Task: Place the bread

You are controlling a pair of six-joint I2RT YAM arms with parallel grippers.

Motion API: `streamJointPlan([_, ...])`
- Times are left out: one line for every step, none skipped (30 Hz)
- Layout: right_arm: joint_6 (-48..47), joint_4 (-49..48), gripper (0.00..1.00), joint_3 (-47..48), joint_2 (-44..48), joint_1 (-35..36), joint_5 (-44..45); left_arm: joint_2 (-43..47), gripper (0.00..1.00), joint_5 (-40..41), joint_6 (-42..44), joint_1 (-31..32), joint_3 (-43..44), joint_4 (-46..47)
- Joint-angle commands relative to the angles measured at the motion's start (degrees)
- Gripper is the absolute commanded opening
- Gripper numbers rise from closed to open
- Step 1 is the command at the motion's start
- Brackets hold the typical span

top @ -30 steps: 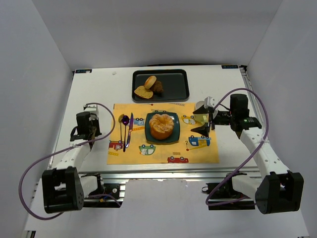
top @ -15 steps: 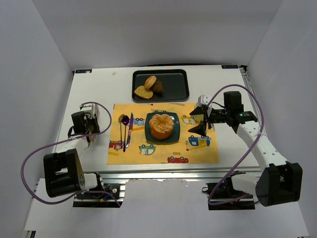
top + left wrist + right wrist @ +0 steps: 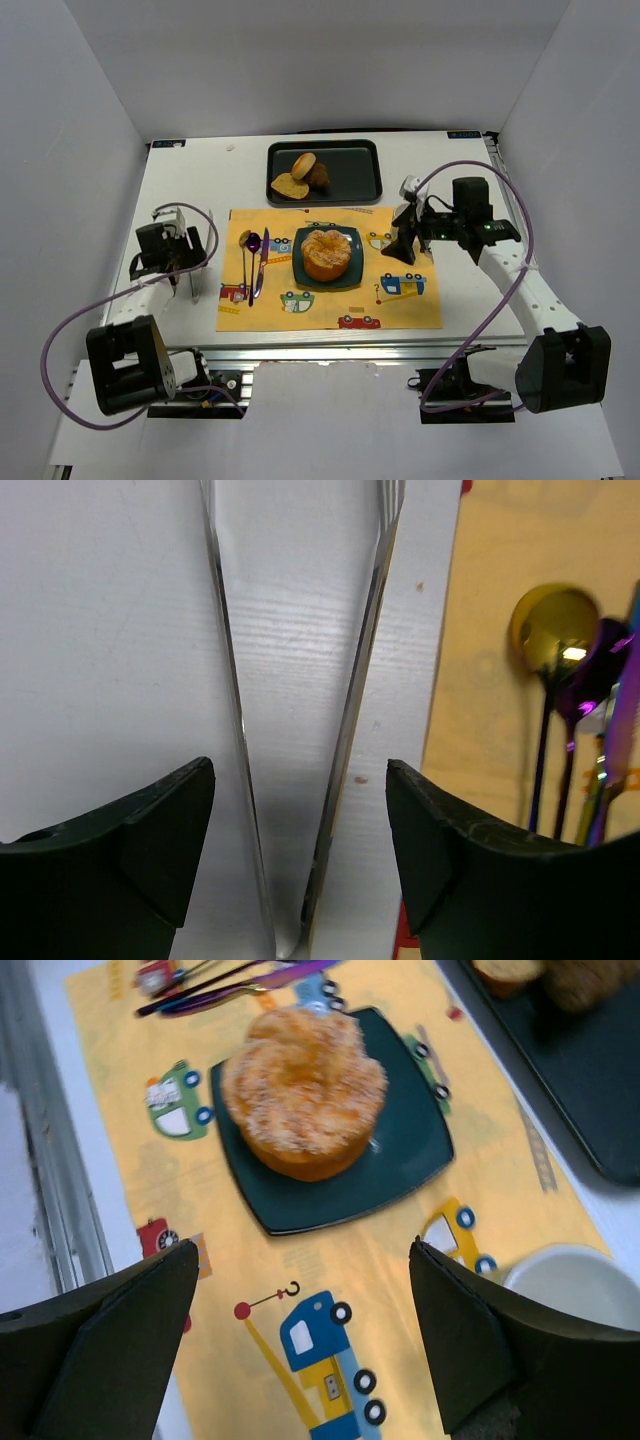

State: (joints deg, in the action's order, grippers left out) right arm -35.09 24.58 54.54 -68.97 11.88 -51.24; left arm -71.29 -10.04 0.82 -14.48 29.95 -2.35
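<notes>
The bread [image 3: 327, 253], a big orange-golden swirled bun, sits on the teal plate [image 3: 303, 275] in the middle of the yellow placemat [image 3: 330, 308]. My right gripper [image 3: 405, 246] hangs open just right of the plate, nothing between its fingers; its wrist view shows the bread [image 3: 303, 1090] and plate [image 3: 405, 1165] ahead of the open gripper [image 3: 305, 1340]. My left gripper [image 3: 187, 262] is over the white table left of the mat. It stands open around metal tongs [image 3: 352, 720], whose arms lie spread between the fingers without touching them.
A black tray [image 3: 352, 172] at the back holds a pale bun [image 3: 303, 165], a dark brown piece [image 3: 320, 176] and a flat piece [image 3: 290, 186]. Gold and purple cutlery [image 3: 255, 262] lies on the mat's left side. A white cup [image 3: 575, 1285] stands near the right gripper.
My left gripper has gone from shut to open, letting go of the tongs, and it has turned slightly. The right gripper has shifted slightly back from the mat.
</notes>
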Motion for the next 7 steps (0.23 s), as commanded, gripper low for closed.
streamJointPlan([17.6, -6.8, 0.9, 3.7, -0.3, 0.2, 11.6, 6.1, 0.79, 0.4, -6.9, -0.4, 4.7, -3.2])
streamJointPlan([19.3, -7.1, 0.89, 5.1, -0.5, 0.2, 16.5, 7.1, 0.79, 0.5, -8.5, -0.4, 5.1, -3.7])
streamJointPlan([20.4, -7.0, 0.89, 5.9, -0.6, 0.2, 18.0, 9.3, 0.78, 0.6, -10.6, -0.4, 5.4, -4.0])
streamJointPlan([21.2, -7.1, 0.9, 6.4, -0.8, 0.2, 19.5, 10.5, 0.78, 0.9, -15.0, -0.4, 5.7, -4.3])
streamJointPlan([21.9, -7.5, 0.89, 7.1, -0.9, 0.2, 20.2, 11.7, 0.77, 1.2, -16.9, -0.4, 5.8, -4.6])
streamJointPlan([21.9, -7.9, 0.89, 7.2, -0.8, 0.2, 20.1, 12.8, 0.57, 0.1, -18.6, -0.4, 5.8, -4.6])
streamJointPlan([21.8, -8.4, 0.9, 7.0, -0.7, 0.2, 19.6, 15.0, 0.32, -0.8, -21.4, -0.4, 5.7, -4.2])
